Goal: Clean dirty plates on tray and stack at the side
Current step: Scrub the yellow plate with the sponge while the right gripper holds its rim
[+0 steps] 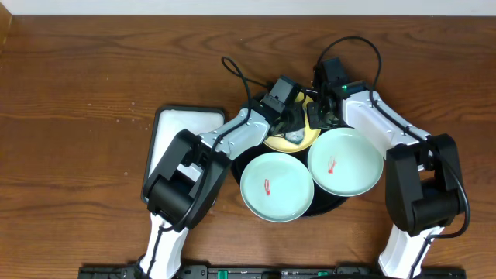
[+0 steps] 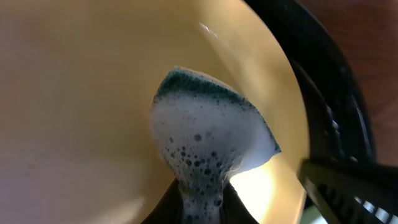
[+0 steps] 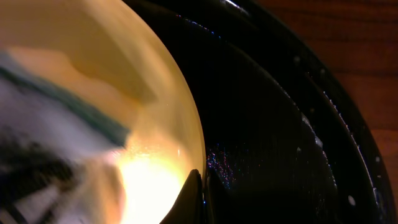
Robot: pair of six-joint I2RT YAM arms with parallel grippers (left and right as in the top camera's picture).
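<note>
Plates: all three are being carried on the black tray point(image 1: 329, 203) at the middle of the surface point(image 1: 77, 93). The yellow plate point(image 1: 291, 142) is lying at the tray's far side. The left mint plate point(image 1: 285, 195) and the right mint plate point(image 1: 358, 169) are lying nearer, each showing a red smear at centre. No plate is being seen off the tray, so stacking is judged not yet begun.

Step in hand (judgement): the yellow plate is being scrubbed, first of three. The left end effector point(image 1: 293, 124) is clamped on a foamy sponge point(image 2: 208, 140), which is being pressed against the plate's inner face. The right end effector point(image 1: 319, 116) appears to be closed on the plate's right rim, probably to steady it.

Next move (judgement): the sponge is being called on to sweep the whole plate face while the rim grip is held firm. Wet glaze is being expected to slip.

Views: only the overhead is showing the mint plates, their smears and the white sponge dish point(image 1: 182, 128) left of the tray. Only the left wrist view is showing the foam and the sponge's teal edge in focus. Only the right wrist view is showing the rim pinch point(image 3: 198, 196) and droplets on the tray; there the sponge is being rendered as a blur.
</note>
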